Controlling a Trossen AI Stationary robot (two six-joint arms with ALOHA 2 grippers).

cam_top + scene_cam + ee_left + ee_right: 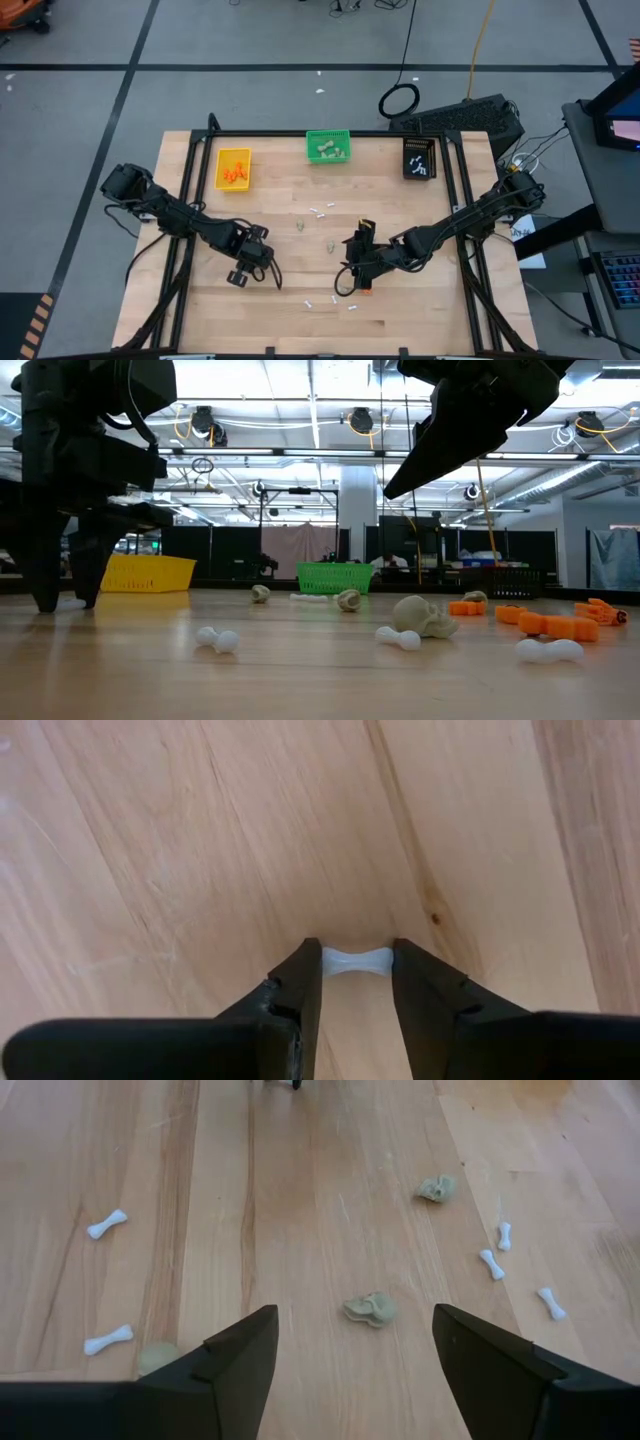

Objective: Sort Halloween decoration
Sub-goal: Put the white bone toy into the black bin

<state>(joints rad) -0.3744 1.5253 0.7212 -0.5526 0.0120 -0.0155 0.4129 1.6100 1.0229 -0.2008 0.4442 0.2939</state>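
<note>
A robotics lab: grey taped floor point(300, 40), exposed ceiling lights point(360, 420), loose cables point(400, 100), and a wooden counter point(300, 320) on a black frame.

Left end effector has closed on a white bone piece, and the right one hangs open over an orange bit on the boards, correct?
Not quite. The left end effector does pinch a white bone piece, but the open right end effector hangs over a beige-grey skull lump, not an orange bit. The right wrist view shows it.

Overhead, table-level, two wrist close-ups.
</note>
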